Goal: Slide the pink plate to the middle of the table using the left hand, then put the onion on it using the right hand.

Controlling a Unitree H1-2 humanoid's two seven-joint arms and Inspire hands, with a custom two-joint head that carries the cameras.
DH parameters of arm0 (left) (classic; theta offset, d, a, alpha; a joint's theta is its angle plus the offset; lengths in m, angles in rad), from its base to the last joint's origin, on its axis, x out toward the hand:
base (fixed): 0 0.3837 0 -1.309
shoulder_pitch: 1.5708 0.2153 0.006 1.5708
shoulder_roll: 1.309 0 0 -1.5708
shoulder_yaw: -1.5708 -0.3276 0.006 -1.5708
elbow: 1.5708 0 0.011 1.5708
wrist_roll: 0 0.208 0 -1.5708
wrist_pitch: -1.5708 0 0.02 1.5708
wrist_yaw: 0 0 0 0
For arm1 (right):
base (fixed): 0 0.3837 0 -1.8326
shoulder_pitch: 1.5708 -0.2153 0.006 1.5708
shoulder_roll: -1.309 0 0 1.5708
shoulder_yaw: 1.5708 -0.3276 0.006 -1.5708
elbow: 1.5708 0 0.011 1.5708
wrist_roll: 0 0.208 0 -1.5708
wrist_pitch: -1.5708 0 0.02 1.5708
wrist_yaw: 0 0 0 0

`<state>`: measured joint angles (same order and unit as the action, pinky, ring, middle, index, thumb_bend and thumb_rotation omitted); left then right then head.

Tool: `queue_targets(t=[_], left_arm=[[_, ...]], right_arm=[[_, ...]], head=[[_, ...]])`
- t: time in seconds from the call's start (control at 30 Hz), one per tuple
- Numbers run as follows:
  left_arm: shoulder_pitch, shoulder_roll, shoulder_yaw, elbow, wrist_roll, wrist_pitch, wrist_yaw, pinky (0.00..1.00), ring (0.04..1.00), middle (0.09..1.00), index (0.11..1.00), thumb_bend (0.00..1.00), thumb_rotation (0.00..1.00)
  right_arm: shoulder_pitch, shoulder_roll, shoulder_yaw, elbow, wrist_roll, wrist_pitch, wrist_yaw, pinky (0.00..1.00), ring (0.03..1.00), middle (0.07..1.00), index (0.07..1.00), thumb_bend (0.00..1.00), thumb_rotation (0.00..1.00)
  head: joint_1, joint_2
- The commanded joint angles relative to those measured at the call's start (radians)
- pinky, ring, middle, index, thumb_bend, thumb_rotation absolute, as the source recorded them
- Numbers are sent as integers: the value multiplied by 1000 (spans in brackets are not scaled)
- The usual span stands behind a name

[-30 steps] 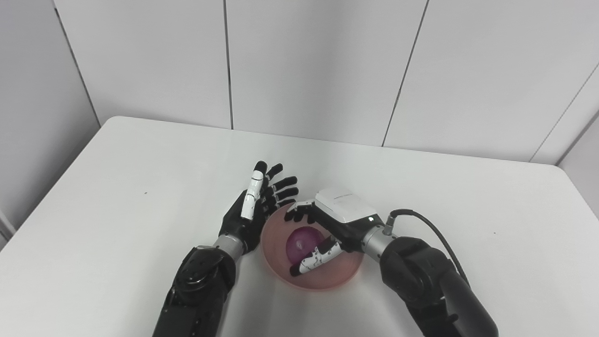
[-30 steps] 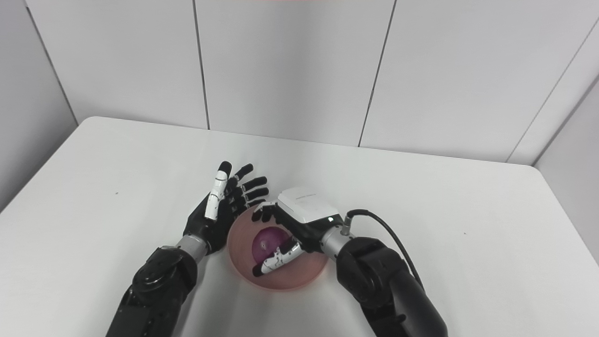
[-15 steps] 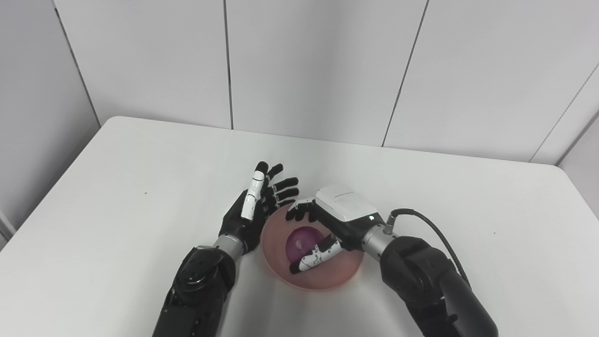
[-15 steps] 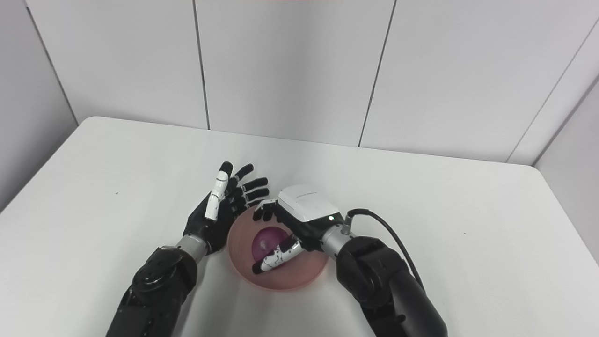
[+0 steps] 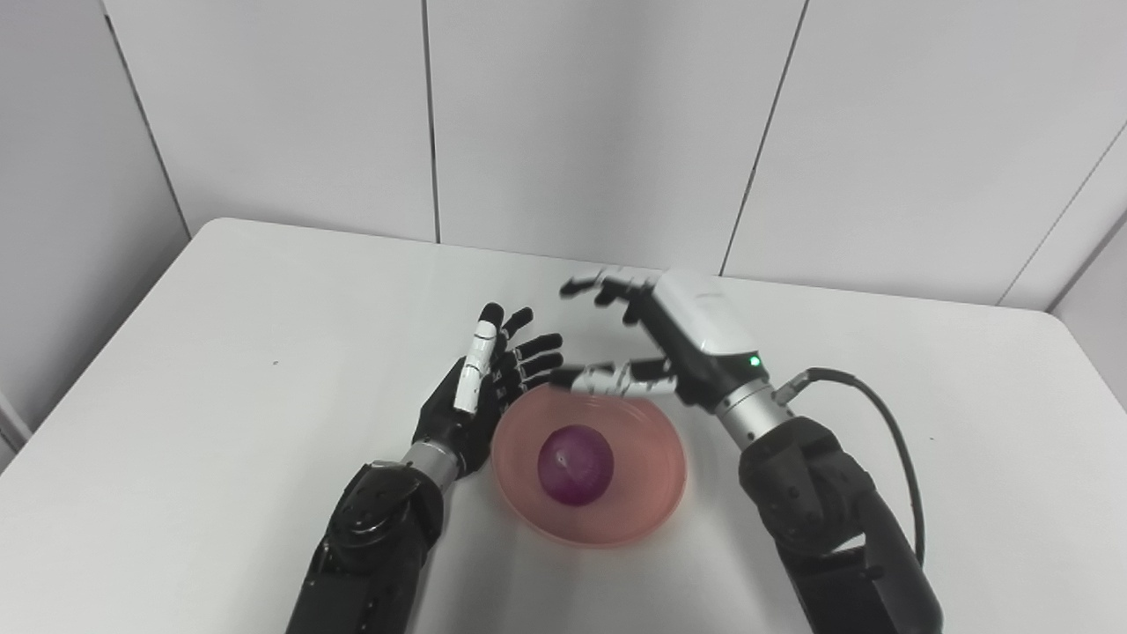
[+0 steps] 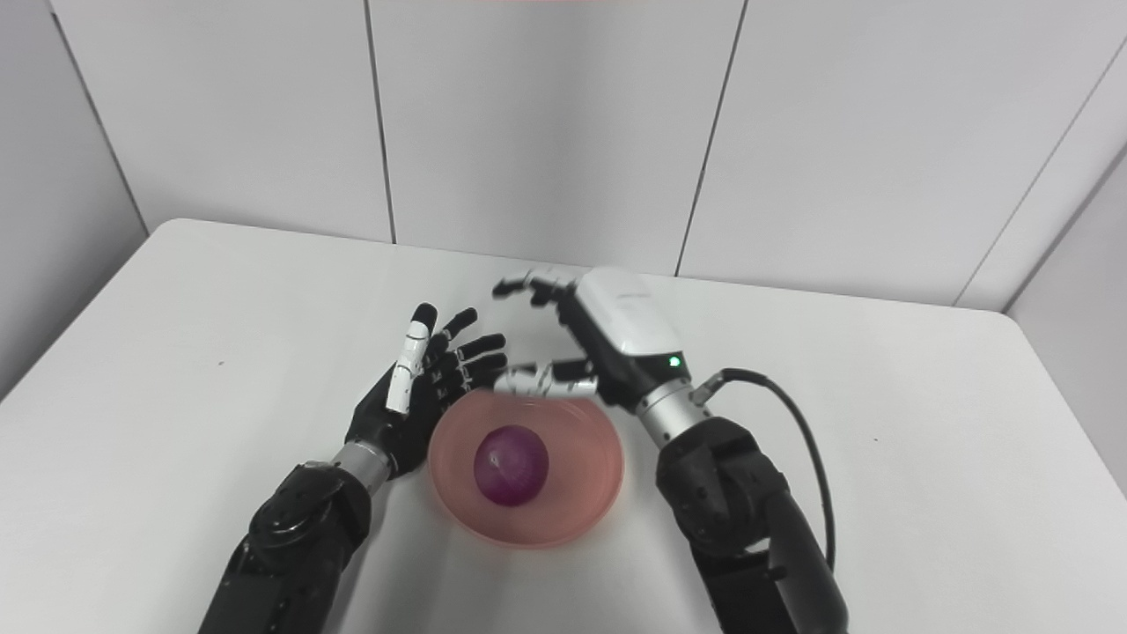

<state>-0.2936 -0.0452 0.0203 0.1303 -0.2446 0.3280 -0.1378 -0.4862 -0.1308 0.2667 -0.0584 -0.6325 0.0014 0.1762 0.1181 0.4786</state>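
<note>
The right robot hand was raised above the far edge of the plate, just right of the frame's centre. Its fingers were spread apart and it held nothing. Its thumb reached out toward the left, above the plate's far rim. A cable looped from its wrist down along the arm at the lower right.

The left robot hand stood just left of the plate, palm turned toward it, fingers apart and pointing up and away, gripping nothing. Whether it touched the rim cannot be told.

The pink plate lay on the white surface a little below the frame's centre, between the two arms. The onion, purple and round, rested in the middle of the plate, apart from both hands.

Pale wall panels filled the upper part of the frame behind the surface.
</note>
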Motion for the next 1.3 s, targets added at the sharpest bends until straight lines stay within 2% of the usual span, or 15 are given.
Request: queue_targets(t=[0.0, 0.13, 0.27, 0.33, 0.47, 0.53, 0.63, 0.73, 1.0, 1.1, 1.27], left_arm=[[31, 3, 3, 31, 8, 35, 15, 790, 792, 786, 907, 637, 975], [32, 5, 3, 23, 10, 42, 18, 806, 813, 812, 912, 647, 981], [34, 5, 4, 13, 15, 43, 25, 824, 830, 828, 923, 655, 986], [37, 4, 5, 9, 23, 28, 30, 824, 832, 830, 924, 654, 982], [56, 6, -6, -8, 50, -30, 27, 806, 816, 812, 915, 655, 988], [76, -5, -10, -30, 69, -64, 39, 847, 852, 841, 921, 671, 986], [109, -23, -15, -60, 97, -122, 61, 948, 911, 897, 917, 667, 994], [130, -29, -22, -71, 126, -175, 76, 995, 951, 936, 931, 656, 1000], [170, -22, -52, -120, 207, -255, 102, 1000, 1000, 999, 994, 697, 1000], [183, -13, -61, -139, 246, -278, 115, 1000, 1000, 1000, 1000, 702, 1000], [198, -12, -55, -148, 235, -286, 107, 1000, 1000, 1000, 1000, 693, 1000]], right_arm=[[-1, 16, -35, -40, 65, 21, -14, 651, 768, 821, 809, 800, 814], [36, 37, -81, -59, 154, 65, 1, 663, 786, 849, 861, 870, 892], [75, 50, -118, -59, 239, 109, 5, 732, 831, 882, 890, 932, 963], [99, 69, -151, -44, 316, 124, 2, 751, 850, 895, 896, 951, 973], [157, 112, -203, -33, 453, 177, 2, 812, 896, 922, 927, 892, 955], [182, 129, -218, -28, 496, 190, -3, 849, 916, 941, 939, 880, 952], [208, 153, -233, -14, 542, 186, -21, 903, 929, 952, 946, 870, 934], [228, 166, -238, -10, 571, 183, -29, 931, 934, 946, 950, 843, 939], [310, 175, -211, 20, 603, 151, -36, 998, 955, 963, 970, 853, 986], [336, 179, -204, 52, 609, 112, -44, 1000, 977, 970, 971, 864, 995], [366, 179, -187, 83, 607, 49, -56, 1000, 997, 983, 986, 856, 1000]], head=[[-2, 2], [-8, 6], [-11, 6], [-12, 7], [-16, 7], [-16, 7], [-17, 7], [-20, 8], [-20, 11], [-20, 13], [-23, 14]])
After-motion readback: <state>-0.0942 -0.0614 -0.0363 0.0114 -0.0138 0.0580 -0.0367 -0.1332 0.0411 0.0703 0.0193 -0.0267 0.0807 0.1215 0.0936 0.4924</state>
